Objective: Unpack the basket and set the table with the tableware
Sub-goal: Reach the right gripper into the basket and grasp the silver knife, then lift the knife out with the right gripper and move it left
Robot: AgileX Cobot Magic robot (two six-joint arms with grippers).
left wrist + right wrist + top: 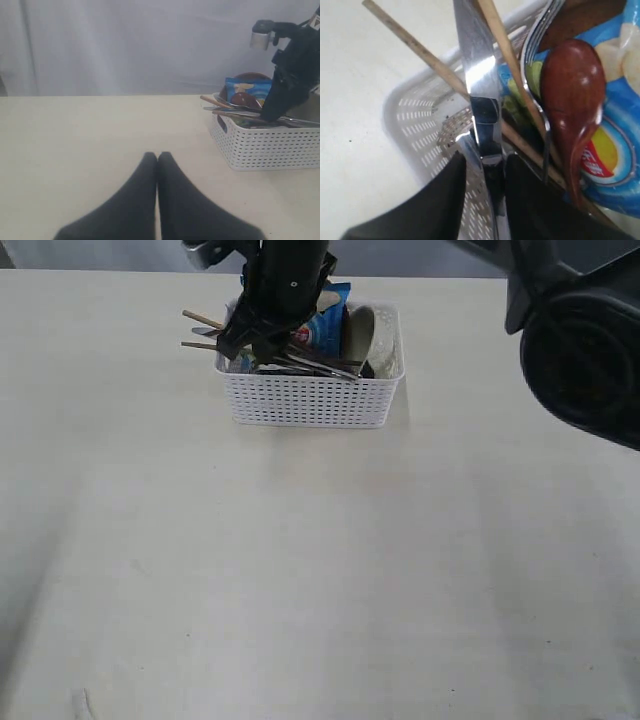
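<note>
Basket near the table's far edge, about mid-width, crammed with knife, chopsticks, reddish spoon and blue chip bag. Right gripper down inside the basket's left end, jaws clamped on the knife, seemingly near its handle. Chopsticks poking out over the left rim. Left gripper over bare tabletop, well apart from the basket, fingers pressed together, nothing between them.

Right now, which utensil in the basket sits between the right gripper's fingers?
The steel knife; the reddish-brown spoon and chopsticks lie outside the right gripper.
</note>
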